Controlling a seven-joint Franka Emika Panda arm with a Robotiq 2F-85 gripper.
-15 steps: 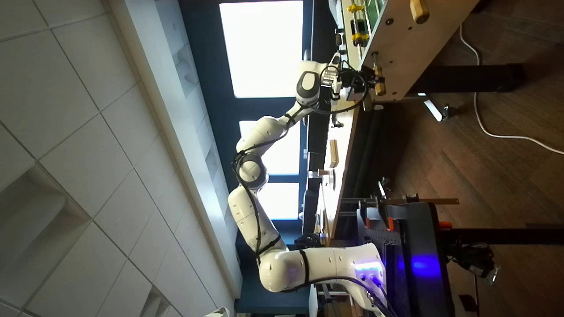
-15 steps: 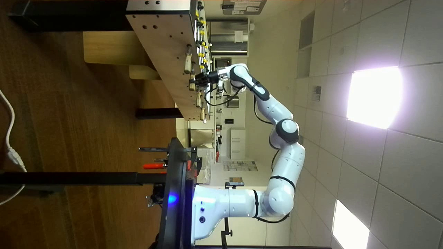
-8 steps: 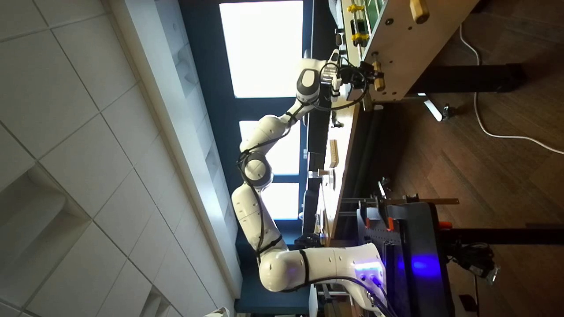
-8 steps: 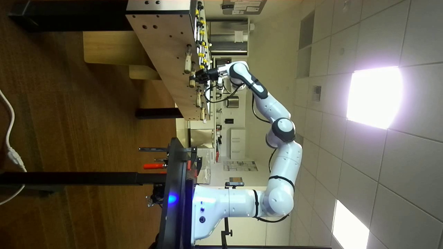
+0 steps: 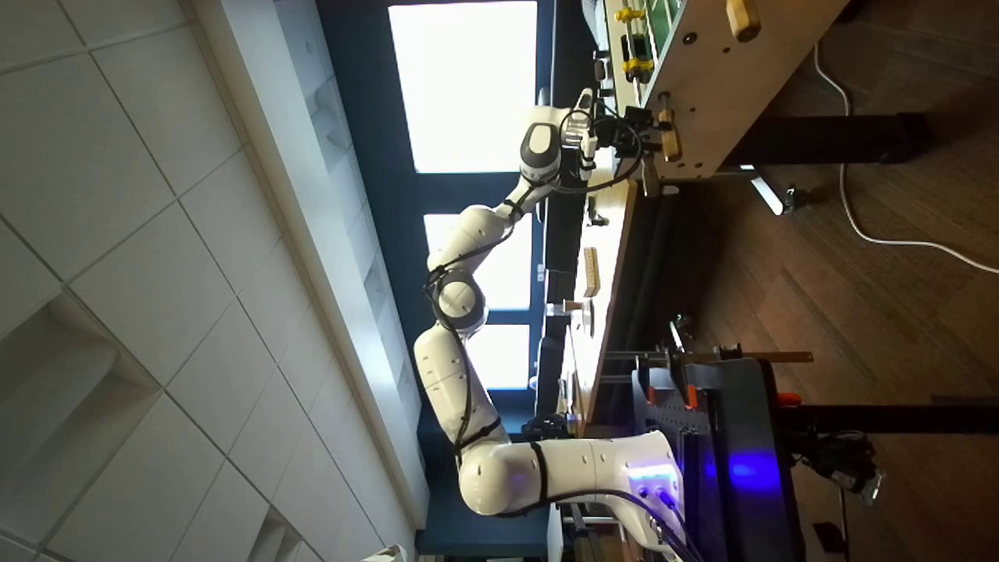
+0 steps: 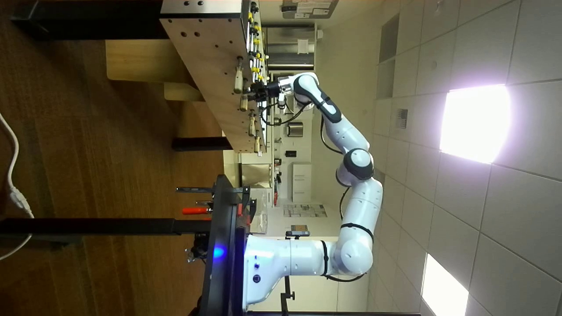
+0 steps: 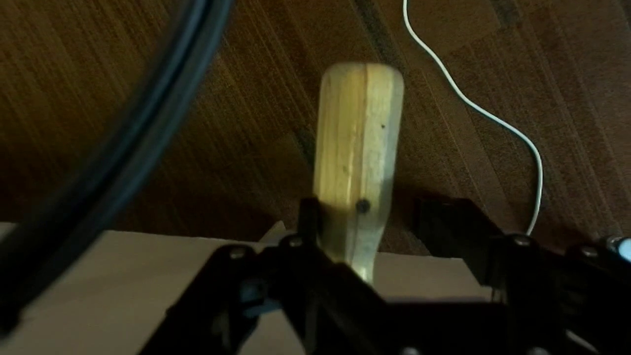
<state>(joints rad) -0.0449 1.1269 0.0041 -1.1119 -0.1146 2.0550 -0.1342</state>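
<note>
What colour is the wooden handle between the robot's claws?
Pale yellowish tan with dark spots; the handle shows best in the wrist view.

The wooden foosball handle (image 7: 356,148) is pale yellow, with a brown lengthwise seam, a rounded upper end and a dark spot above its narrowing neck. It points nearly straight up the frame in the wrist view, just right of centre.

The claw (image 7: 369,217) has spread its fingers (image 7: 451,227) and moved a little up and left in an exterior view, so more of the wooden handle (image 5: 670,142) shows there. That handle has slid a bit toward the top of the frame in both exterior views. The arm's elbow (image 6: 359,163) has gone slightly left in an exterior view.
</note>
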